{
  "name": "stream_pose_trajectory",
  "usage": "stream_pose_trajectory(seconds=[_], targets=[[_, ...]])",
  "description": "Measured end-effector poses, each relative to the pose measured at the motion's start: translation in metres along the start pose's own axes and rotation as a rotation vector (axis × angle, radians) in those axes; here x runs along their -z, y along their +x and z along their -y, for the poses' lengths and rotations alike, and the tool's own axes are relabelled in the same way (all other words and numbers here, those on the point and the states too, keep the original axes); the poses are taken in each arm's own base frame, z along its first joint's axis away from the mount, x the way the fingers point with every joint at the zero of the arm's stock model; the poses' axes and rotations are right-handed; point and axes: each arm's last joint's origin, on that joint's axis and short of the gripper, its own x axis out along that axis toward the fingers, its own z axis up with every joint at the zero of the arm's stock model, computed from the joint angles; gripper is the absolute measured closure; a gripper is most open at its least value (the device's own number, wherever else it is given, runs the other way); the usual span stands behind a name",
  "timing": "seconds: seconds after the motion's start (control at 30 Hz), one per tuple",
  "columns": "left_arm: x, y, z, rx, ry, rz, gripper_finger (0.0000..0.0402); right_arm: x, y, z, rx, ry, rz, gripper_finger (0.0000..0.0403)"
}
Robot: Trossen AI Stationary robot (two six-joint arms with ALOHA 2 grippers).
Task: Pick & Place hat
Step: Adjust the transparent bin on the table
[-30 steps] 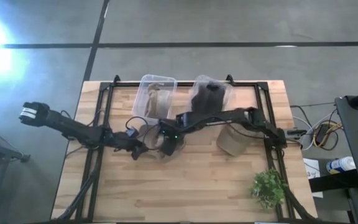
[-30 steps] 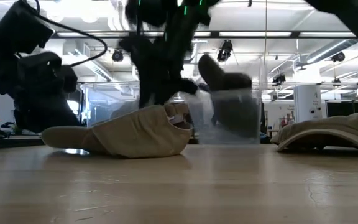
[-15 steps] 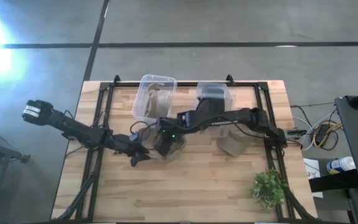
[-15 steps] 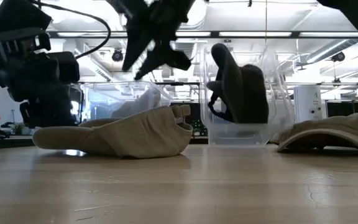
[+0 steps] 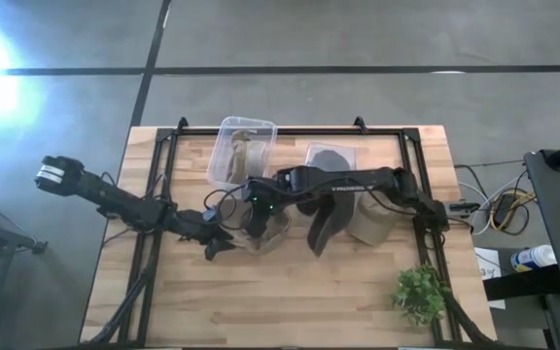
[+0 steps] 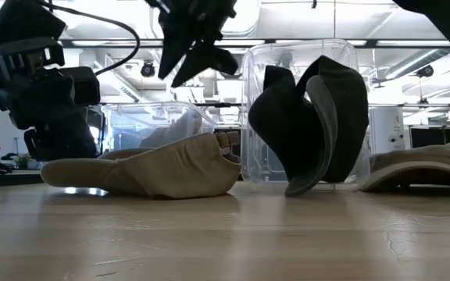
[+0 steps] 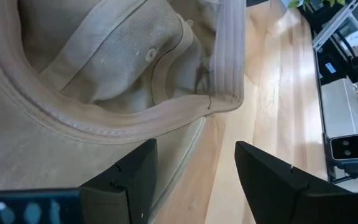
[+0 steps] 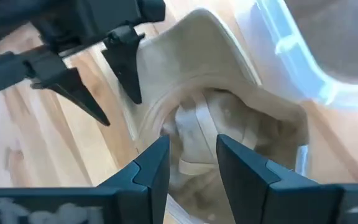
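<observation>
A tan hat (image 5: 272, 233) lies crown down on the table's middle, its open inside up (image 7: 104, 74) (image 8: 210, 124). My right gripper (image 5: 259, 216) hangs partly open above it (image 6: 198, 58) (image 8: 191, 165). My left gripper (image 5: 224, 245) is open and level at the hat's left edge (image 7: 194, 168), and I cannot see it touching. A dark hat (image 5: 322, 228) stands on its edge on the table (image 6: 311, 125), leaning against the right clear bin (image 6: 256, 117).
Two clear bins stand at the far side. The left one (image 5: 224, 136) holds a tan hat. A second tan hat (image 5: 369, 224) lies to the right of the dark one. A small plant (image 5: 419, 292) stands near the front right. Black frame rails (image 5: 154, 185) run along the table's sides.
The dark hat has come out of the right bin and now stands on the table in front of it. The bin, blurred and tilted a second ago, stands on its end. My right gripper has risen from just over the tan hat. The tan hat has stayed put.
</observation>
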Motion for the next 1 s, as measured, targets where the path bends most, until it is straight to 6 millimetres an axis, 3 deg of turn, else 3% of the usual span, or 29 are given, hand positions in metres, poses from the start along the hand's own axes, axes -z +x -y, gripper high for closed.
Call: stream_pose_trajectory(seconds=[0.07, 0.23, 0.47, 0.63, 0.8, 1.0], targets=[[0.0, 0.0, 0.0, -0.003, -0.001, -0.003, 0.0193, -0.003, -0.012, -0.002, 0.002, -0.041, 0.034, 0.0275], [0.001, 0.001, -0.001, -0.008, -0.002, -0.006, 0.0193, -0.006, -0.073, -0.001, 0.122, -0.192, 0.046, 0.0275], [0.001, 0.001, -0.001, -0.012, -0.001, -0.009, 0.0193, 0.028, -0.135, 0.017, 0.341, -0.259, -0.07, 0.0268], [0.001, 0.001, -0.002, -0.016, 0.0, -0.002, 0.0193, 0.039, -0.171, 0.024, 0.432, -0.298, -0.002, 0.0234], [0.001, 0.002, -0.002, -0.018, 0.002, -0.003, 0.0193, 0.047, -0.179, 0.03, 0.459, -0.375, -0.014, 0.0187], [0.002, 0.002, -0.003, -0.025, 0.001, -0.01, 0.0193, 0.062, -0.145, 0.033, 0.511, -0.491, -0.16, 0.0142]])
